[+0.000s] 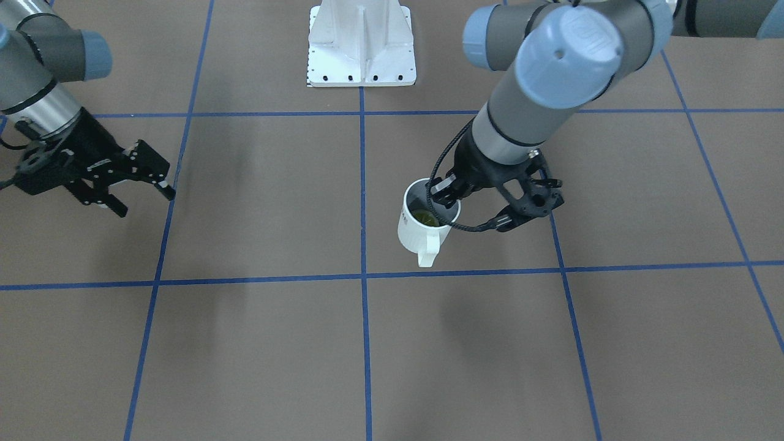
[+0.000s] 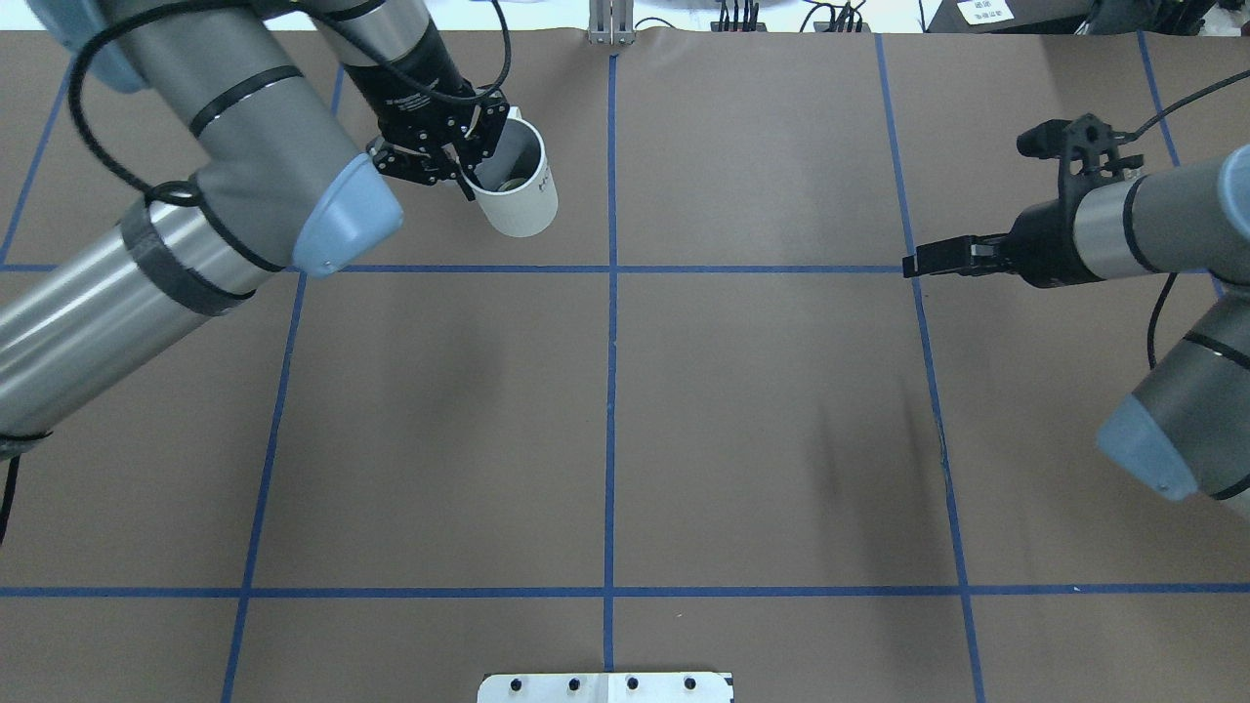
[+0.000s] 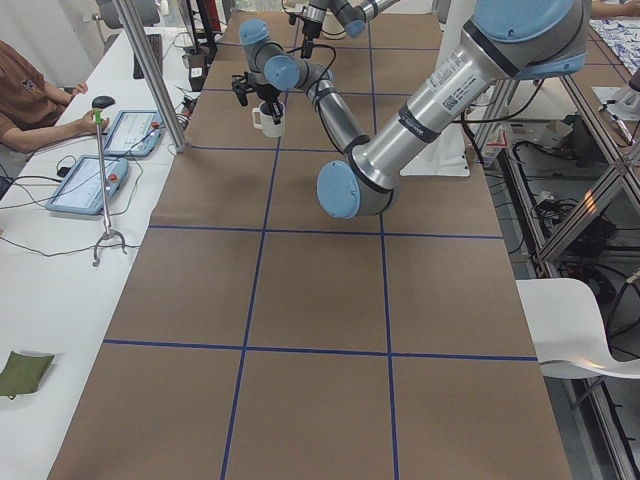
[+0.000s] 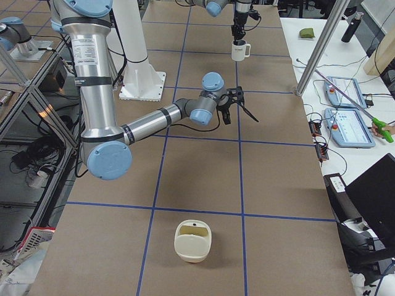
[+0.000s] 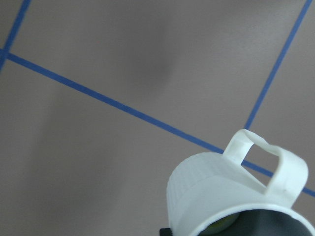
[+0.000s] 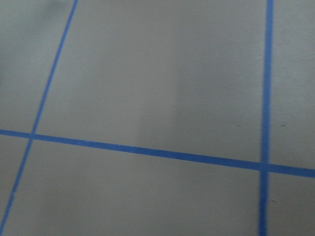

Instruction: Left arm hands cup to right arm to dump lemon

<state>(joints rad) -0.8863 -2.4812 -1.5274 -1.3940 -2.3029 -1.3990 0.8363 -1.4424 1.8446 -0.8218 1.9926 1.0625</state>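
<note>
Left gripper [image 1: 446, 195] is clamped on the cup [image 1: 416, 231] rim, one finger inside. Cup hangs at 11 o'clock above the table [image 2: 684, 391], overhead view. Lemon [image 1: 424, 217] lies inside. Right gripper [image 1: 144, 199] has fingers spread, holding nothing, at 3 o'clock, well apart.

Robotics lab: blue-taped grid table [image 2: 781, 439], aluminium frame posts [image 4: 322, 48], operator tablets [image 4: 350, 128] alongside.

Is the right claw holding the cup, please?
No, the left claw grips the cup by its rim; the right claw hangs open, well apart.
</note>
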